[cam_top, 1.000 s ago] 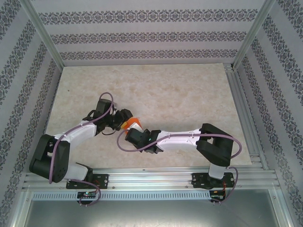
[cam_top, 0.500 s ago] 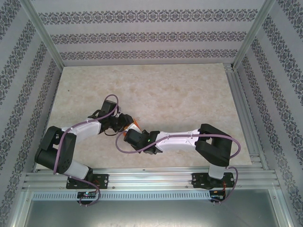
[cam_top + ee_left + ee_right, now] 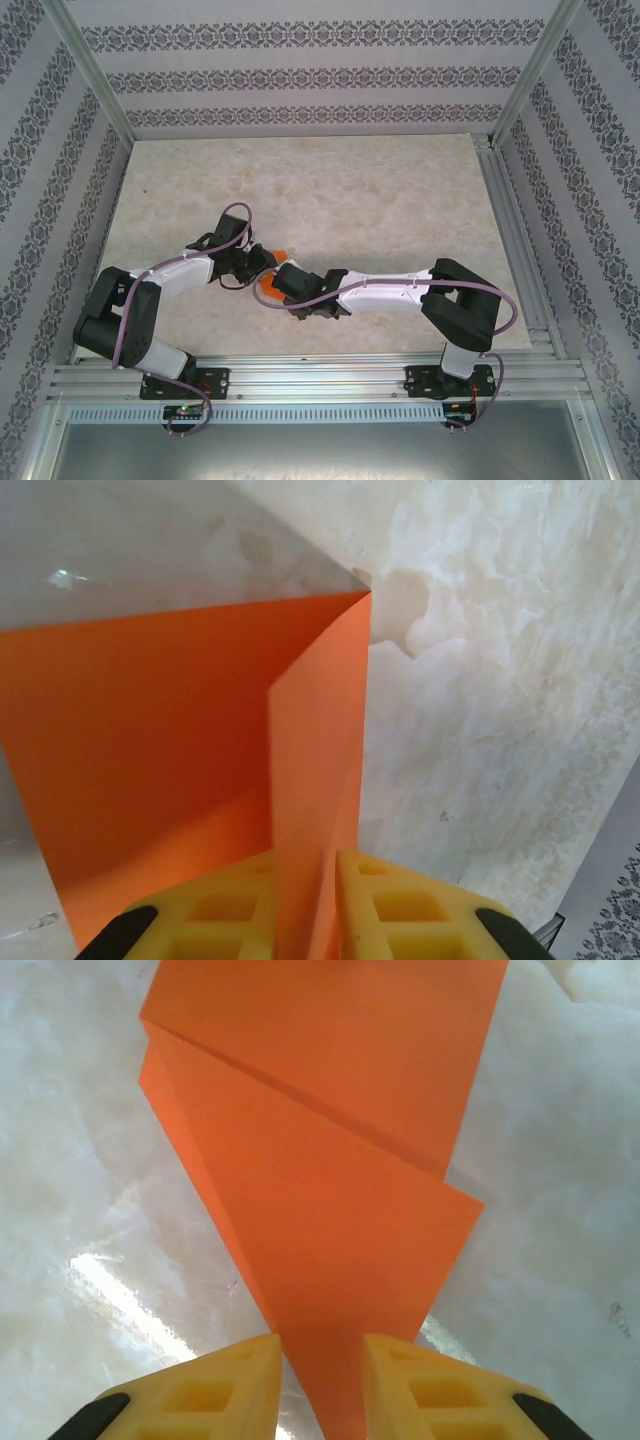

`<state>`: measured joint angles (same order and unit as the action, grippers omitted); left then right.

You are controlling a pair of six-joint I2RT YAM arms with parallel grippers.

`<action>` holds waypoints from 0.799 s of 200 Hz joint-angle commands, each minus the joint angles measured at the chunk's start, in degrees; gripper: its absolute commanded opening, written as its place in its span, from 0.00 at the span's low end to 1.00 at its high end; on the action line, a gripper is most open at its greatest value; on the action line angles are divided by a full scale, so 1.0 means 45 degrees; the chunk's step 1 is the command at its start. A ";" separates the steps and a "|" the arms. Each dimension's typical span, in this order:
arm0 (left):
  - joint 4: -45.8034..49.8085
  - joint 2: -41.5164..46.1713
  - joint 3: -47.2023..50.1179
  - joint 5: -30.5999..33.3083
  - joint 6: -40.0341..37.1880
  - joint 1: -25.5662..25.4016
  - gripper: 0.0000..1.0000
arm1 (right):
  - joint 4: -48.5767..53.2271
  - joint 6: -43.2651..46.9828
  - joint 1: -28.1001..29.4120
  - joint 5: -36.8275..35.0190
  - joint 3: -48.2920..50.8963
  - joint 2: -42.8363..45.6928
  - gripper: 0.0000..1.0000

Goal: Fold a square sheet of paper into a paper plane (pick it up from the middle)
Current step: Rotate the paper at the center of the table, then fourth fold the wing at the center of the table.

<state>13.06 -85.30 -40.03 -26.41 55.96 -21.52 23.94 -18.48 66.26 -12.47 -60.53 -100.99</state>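
Bright orange sheet of paper [image 3: 281, 256] [image 3: 150, 750] [image 3: 330, 1190], partly folded, with a diagonal crease and a pointed end, near the front middle of the pale marbled worktop [image 3: 350, 180]. Flanked by two white arms meeting from either side. Left pincer [image 3: 262, 262] [image 3: 305, 865] narrow, yellow fingers [image 3: 400, 900] either side of an upright flap of the sheet. Right pincer [image 3: 272, 285] [image 3: 322, 1350] with the sheet's pointed tip running between its yellow fingers [image 3: 230, 1390]; cannot tell whether clamped or merely straddled. Around the worktop, patterned walls [image 3: 300, 75] and an aluminium frame [image 3: 300, 375].
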 commanded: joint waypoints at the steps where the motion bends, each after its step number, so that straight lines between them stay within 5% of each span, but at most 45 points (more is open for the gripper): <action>1: 0.0262 0.0123 -0.0406 0.0127 -0.0142 -0.0062 0.20 | 0.0706 -0.0087 0.0081 -0.0264 -0.0499 0.0000 0.28; 82: 0.0712 0.0157 -0.0609 0.0328 -0.0366 -0.0078 0.21 | 0.1350 0.0278 0.0033 -0.0533 -0.1489 -0.0514 0.15; 160: 0.0643 0.0009 -0.0761 0.0060 -0.0239 -0.0075 0.20 | 0.0589 0.0326 0.0047 0.0693 -0.1044 0.0429 0.35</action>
<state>14.85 -84.99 -41.58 -25.43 55.75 -21.52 29.58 -17.58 66.26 -11.79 -66.13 -102.26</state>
